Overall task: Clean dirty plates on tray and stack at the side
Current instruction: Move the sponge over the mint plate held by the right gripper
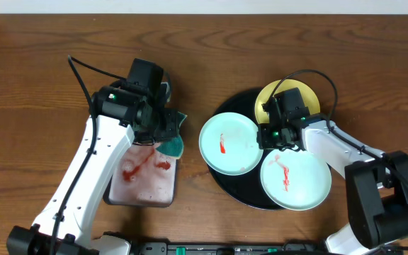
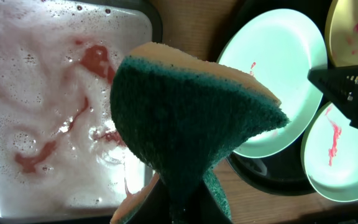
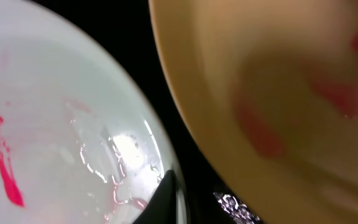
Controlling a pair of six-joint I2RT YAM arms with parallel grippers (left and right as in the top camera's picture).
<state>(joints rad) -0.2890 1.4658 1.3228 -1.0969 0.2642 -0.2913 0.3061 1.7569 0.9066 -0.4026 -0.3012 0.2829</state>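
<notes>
The dark wood tabletop [image 1: 34, 85] carries everything, and no plate rests on its bare part yet. Nearest us, the silvery pan [image 1: 140, 203] holds soapy water streaked red. Above its far end the left gripper [image 1: 163, 129] is clamped on the green sponge [image 2: 185, 137], which is folded and wet-looking. If it crosses to the tray from here, we judge it could drip pink water onto the wood.

On the black tray [image 1: 236, 188] all three plates lie flat, face up, still smeared. Being round, they have no long axis. The near pale plate [image 1: 296, 178] and the left pale plate [image 1: 231, 144] both overhang the tray's rim, so a hard push from the sponge on an overhanging edge might tip or skid them.

The right gripper [image 1: 278, 134] sits between the plates, close to the left one's rim. Its fingers are nearly closed. If that plate is not held, wiping could spin it into its neighbours.

Farthest, the yellow plate [image 1: 266, 103] is partly hidden under the right arm. Both arms working around one plate risk bumping each other.
</notes>
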